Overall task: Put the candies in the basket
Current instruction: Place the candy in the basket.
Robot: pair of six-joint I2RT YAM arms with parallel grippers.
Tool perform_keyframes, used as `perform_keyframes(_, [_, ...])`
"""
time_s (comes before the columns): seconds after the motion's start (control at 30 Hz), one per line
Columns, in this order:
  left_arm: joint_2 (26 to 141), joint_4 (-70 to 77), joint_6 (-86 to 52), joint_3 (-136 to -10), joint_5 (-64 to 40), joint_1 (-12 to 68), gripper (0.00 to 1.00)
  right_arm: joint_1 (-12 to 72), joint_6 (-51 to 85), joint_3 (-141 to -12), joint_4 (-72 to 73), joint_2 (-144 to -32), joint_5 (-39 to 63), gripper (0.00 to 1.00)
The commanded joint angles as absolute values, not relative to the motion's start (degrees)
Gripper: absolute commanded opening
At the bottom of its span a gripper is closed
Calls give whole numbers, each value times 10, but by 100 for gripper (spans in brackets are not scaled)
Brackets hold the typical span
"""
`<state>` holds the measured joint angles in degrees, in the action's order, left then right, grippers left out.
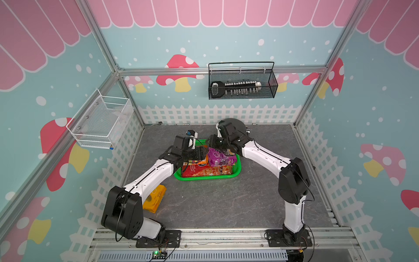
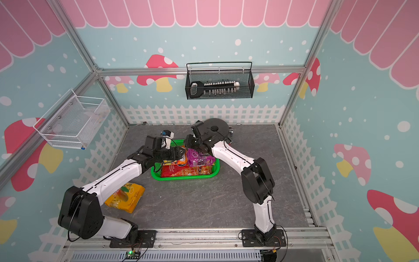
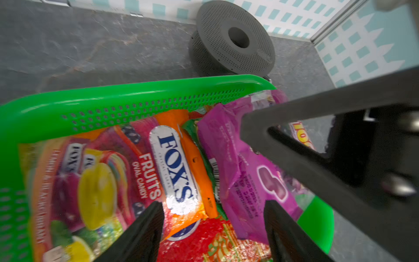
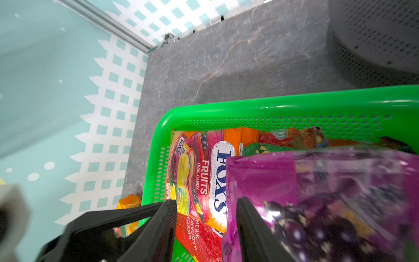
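Both arms are over the basket (image 1: 204,178), which sits mid-surface (image 1: 226,204). The left tool (image 3: 214,204) has its jaws spread wide with nothing between them, and it hangs right above the orange bag (image 3: 174,163). That one reads "FOX'S CRYSTAL CLEAR" in a silver oval, with "FRUITS OVAL CANDY" in white alongside.

The right tool (image 4: 206,200) has its jaws apart too, pinching nothing. The purple bag (image 4: 260,177), printed with dark berries, lies just beside one finger. In both top views it tops the pile toward the basket's 2 o'clock corner.

Underneath, a red bag (image 3: 192,247) along the 6 o'clock side shows Cyrillic lettering starting "ВКУС". A strip of green bag (image 4: 260,148) peeks out between orange and purple.

One yellow-orange bag (image 2: 125,196) is outside, flat on the surface at the basket's 8 o'clock, beside the left arm. A grey spool (image 3: 235,38) stands at 1 o'clock, behind the basket.
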<state>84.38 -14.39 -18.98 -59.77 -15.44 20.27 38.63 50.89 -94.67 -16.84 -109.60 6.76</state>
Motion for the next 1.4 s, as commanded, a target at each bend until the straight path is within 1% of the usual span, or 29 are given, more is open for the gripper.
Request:
perform_keyframes(0.0, [869,-118,-242,-611,-237,200,73,381,449,-904,-161,-1023,23,50])
perform_keyframes(0.1, [885,-95,-272,-616,-272,201,73,363,415,-838,-160,-974,5,51])
perform_keyframes(0.2, [907,-84,-292,-620,-293,204,73,328,385,-776,-160,-930,11,52])
perform_keyframes(0.3, [928,-80,-308,-627,-304,205,72,289,362,-722,-155,-897,47,52])
perform_keyframes(0.37, [942,-77,-315,-636,-317,205,70,271,342,-699,-151,-888,86,51])
perform_keyframes(0.53, [965,-76,-316,-668,-310,203,67,267,328,-662,-129,-898,147,52])
perform_keyframes(0.63, [981,-76,-315,-695,-320,202,67,267,327,-638,-86,-906,193,53])
perform_keyframes(0.73, [1004,-75,-315,-716,-340,202,67,267,333,-630,-62,-918,222,54])
perform_keyframes(1.03, [1040,-74,-330,-736,-351,205,67,267,324,-633,-68,-905,223,54])
perform_keyframes(1.23, [1004,-74,-301,-737,-344,198,68,272,286,-640,-78,-864,192,54])
perform_keyframes(1.37, [949,-76,-305,-721,-338,156,69,291,222,-642,-66,-835,193,55])
